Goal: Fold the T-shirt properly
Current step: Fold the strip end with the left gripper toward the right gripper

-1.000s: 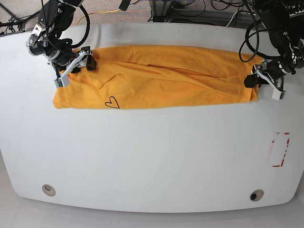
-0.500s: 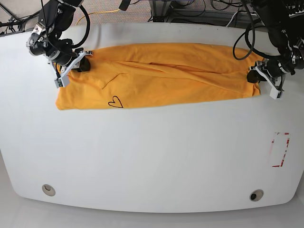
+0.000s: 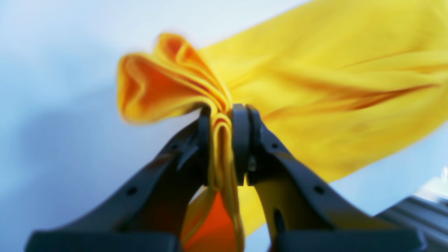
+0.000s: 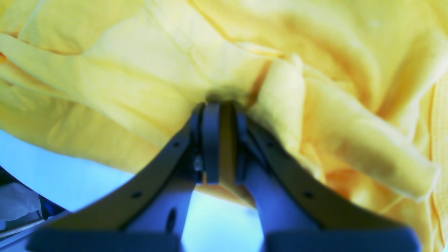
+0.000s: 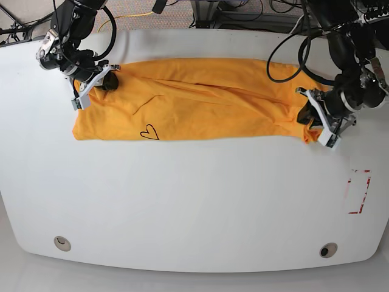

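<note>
Orange-yellow T-shirt (image 5: pixel 200 97) pinched at both ends on the white bench (image 5: pixel 194 201).
Left pincer (image 5: pixel 313 118) has drawn its bunched end inward, starting a crosswise fold; right pincer (image 5: pixel 100 80) has just clamped on its edge.

The white table (image 5: pixel 194 201) filled nearly the whole base view, its front edge curving round at both corners. Near the right edge sat a small red-and-white rectangular marking (image 5: pixel 358 191). Two round holes (image 5: pixel 62 243) showed low down, one near each front corner, the right one (image 5: pixel 329 250) darker. Behind the far edge ran black cables (image 5: pixel 255 12) and a yellow cord (image 5: pixel 130 15) across the floor.
</note>
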Motion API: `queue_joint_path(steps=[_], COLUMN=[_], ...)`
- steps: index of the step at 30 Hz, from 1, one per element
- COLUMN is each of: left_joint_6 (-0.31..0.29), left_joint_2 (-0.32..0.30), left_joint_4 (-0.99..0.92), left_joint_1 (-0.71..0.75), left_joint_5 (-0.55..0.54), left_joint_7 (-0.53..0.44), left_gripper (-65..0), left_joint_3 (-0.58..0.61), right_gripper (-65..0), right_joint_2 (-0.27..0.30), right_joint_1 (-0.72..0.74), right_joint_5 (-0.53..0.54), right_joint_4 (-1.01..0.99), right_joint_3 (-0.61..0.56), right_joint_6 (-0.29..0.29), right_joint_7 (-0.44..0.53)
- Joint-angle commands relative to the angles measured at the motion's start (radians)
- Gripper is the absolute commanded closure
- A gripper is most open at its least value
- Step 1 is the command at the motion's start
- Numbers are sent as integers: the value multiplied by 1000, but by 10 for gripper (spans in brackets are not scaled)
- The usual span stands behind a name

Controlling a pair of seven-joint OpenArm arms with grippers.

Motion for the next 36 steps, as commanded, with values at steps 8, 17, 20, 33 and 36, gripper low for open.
queue_joint_path(steps=[8, 17, 20, 33, 36], left_joint_6=[-1, -1, -1, -1, -1], left_joint_2=[116, 206, 221, 275, 298], left_joint_4=[12, -35, -61, -70, -66], left_joint_1=[-49, -61, -87, -98, -115], left_joint_5=[-5, 110, 153, 158, 158], left_joint_7=[-8, -11, -11, -10, 4], left_gripper=[-36, -37, -37, -331, -356], left_joint_3=[176, 305, 342, 442, 514], right_gripper=[-55, -55, -55, -55, -55], right_joint_2=[8, 6, 6, 6, 6], right_joint_1=[3, 6, 13, 19, 19], right_joint_5=[-2, -2, -2, 0, 0], right_joint_4=[11, 11, 11, 11, 11], right_joint_3=[2, 2, 2, 2, 1], right_joint_6=[2, 2, 2, 2, 2], right_joint_7=[-3, -3, -3, -3, -3])
